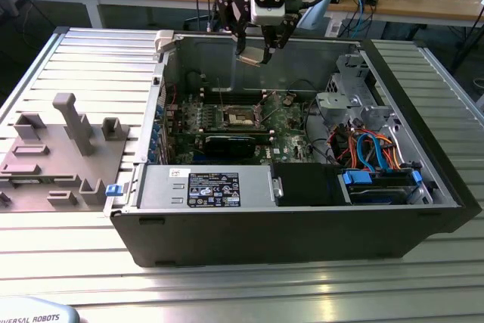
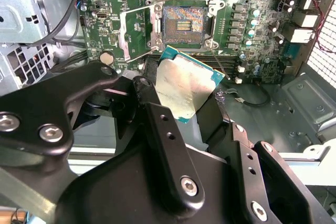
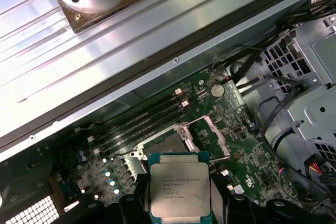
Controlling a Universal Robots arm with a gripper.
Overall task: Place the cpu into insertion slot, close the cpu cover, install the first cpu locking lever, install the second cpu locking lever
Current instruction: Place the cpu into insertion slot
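Note:
My gripper (image 1: 253, 52) hangs above the far wall of the open computer case, shut on the cpu (image 1: 252, 57). In both wrist views the cpu (image 2: 184, 85) (image 3: 180, 188) is a square chip with a silver top and green edge, held by its sides between the black fingers (image 2: 152, 103). Below it on the green motherboard lies the insertion slot (image 2: 184, 24) (image 3: 168, 142) (image 1: 243, 115), bare, with its dark contact field showing. The cpu cover (image 2: 135, 34) (image 3: 212, 129) stands flipped open beside the slot. The chip is clear of the slot, well above the board.
The black case (image 1: 302, 232) holds a power supply (image 1: 204, 187) at the front, a metal drive cage (image 1: 348, 88) and blue cables (image 1: 370, 149) on the exterior view's right. A grey parts fixture (image 1: 60, 149) sits on the ribbed aluminium table (image 1: 98, 66) at the left.

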